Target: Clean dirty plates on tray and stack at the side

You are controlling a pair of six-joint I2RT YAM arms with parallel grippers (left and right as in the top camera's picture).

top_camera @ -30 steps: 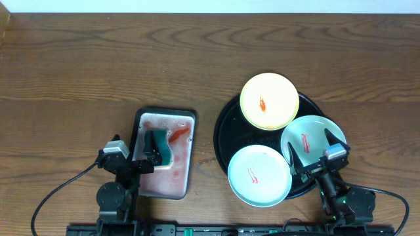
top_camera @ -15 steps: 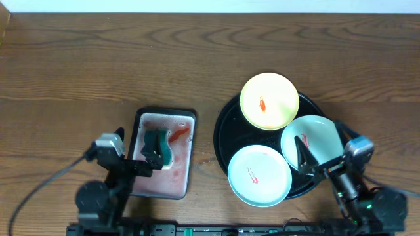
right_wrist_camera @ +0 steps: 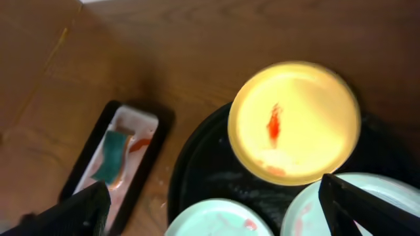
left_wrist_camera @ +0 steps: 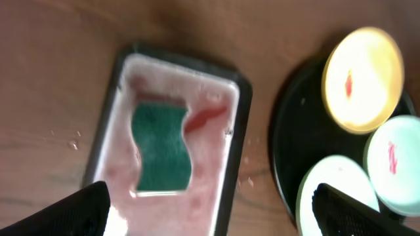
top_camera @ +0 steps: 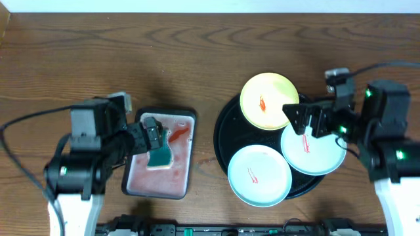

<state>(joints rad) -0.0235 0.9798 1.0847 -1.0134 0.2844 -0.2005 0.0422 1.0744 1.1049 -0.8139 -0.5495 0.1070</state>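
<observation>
three plates crowding tray, yellow plate overhanging far rim

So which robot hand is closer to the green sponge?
Left. The left hand hangs over the sponge in its small tray; the right hand is away over the plates.
</observation>
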